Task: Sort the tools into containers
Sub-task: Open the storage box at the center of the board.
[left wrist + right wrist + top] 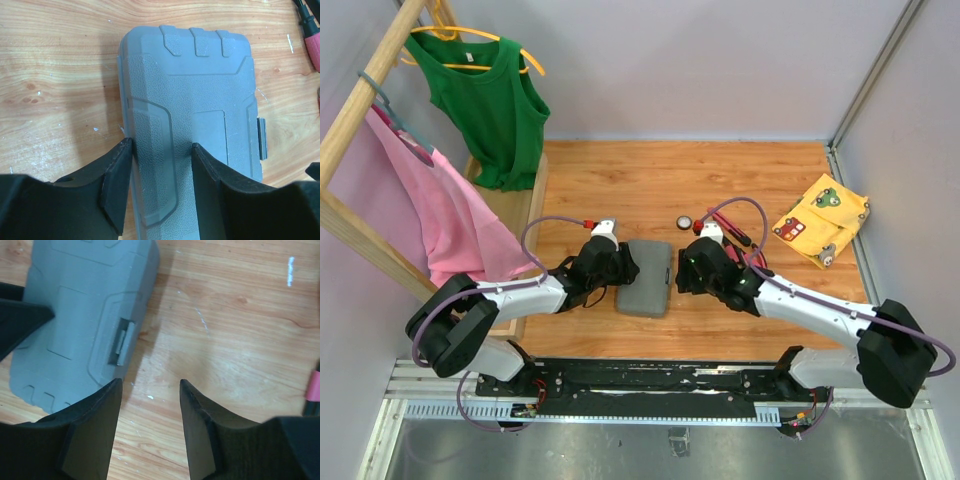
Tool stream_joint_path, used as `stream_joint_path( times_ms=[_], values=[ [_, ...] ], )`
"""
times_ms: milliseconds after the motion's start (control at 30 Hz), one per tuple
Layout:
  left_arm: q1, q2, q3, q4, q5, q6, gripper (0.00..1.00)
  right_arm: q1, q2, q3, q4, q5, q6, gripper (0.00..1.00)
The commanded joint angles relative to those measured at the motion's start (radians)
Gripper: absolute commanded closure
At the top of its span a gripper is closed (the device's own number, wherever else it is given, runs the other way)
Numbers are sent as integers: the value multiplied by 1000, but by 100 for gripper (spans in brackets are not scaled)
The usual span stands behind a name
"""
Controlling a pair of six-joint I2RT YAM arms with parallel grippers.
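The grey tool case (648, 278) lies shut in the middle of the wooden table, its latch (124, 343) on the side facing the right arm. My left gripper (623, 266) is part-closed on the case's left part (200, 85): one finger (117, 170) stands at the case's left edge and the other over the lid. My right gripper (687, 270) is open over bare wood just right of the case (75, 315), nothing between its fingers. Pink-red handled tools (748, 238) and a small round disc (685, 222) lie behind the right gripper, partly hidden by its cable.
A yellow patterned cloth (820, 220) lies at the far right of the table. A green top (490, 100) and a pink garment (440, 215) hang from a wooden rack (370, 75) on the left. A pink handle tip (312, 35) shows beyond the case.
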Motion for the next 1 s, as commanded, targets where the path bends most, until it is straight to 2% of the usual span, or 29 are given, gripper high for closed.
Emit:
stream_joint_path(
  times_ms=[0,233,967],
  values=[
    [2,40,-37,-160,-56,20,76,-27,40,-3,93,-76,33,48],
    [2,39,-39,-157,-55,22,76,-51,88,7,142,-101,56,47],
    [2,41,-40,-153,-50,24,76,-83,217,74,132,-94,48,51]
  ],
)
